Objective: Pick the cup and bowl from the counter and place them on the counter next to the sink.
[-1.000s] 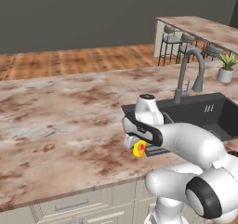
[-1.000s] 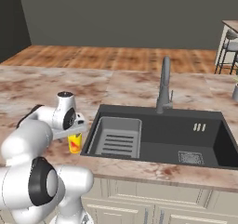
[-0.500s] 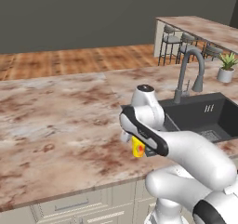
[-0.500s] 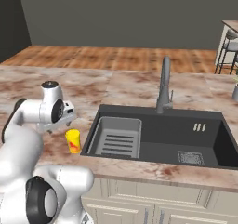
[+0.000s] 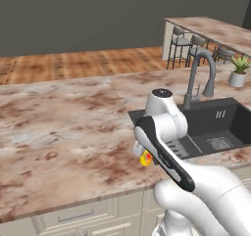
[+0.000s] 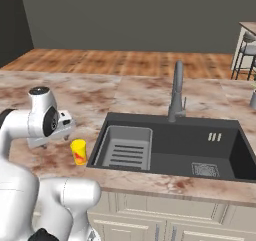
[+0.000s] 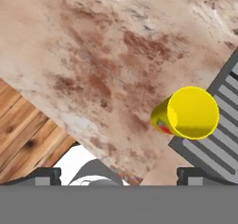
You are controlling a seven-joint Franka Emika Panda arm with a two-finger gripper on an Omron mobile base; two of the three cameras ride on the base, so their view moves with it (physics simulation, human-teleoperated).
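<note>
The small yellow cup (image 6: 78, 151) with its red mark stands upright on the marbled counter (image 6: 65, 92), just left of the dark sink (image 6: 200, 145). In the left base view the cup (image 5: 145, 158) peeks out from behind my arm link, close to the counter's front edge. My gripper (image 6: 46, 143) hovers left of and a little above the cup, open and holding nothing. In the hand view the cup (image 7: 190, 114) lies above and right of my open gripper (image 7: 120, 174), beside the sink's ribbed rack (image 7: 225, 125). The bowl is out of view.
A tall grey gooseneck tap (image 6: 176, 92) rises behind the sink, and a ribbed drainer rack (image 6: 125, 147) fills its left part. A white plant pot (image 5: 238, 73) and bar stools (image 5: 181, 44) stand far right. Wide counter (image 5: 63, 127) stretches left.
My hand has lifted off the cup and drawn back to the left. The cup stays standing beside the sink.
</note>
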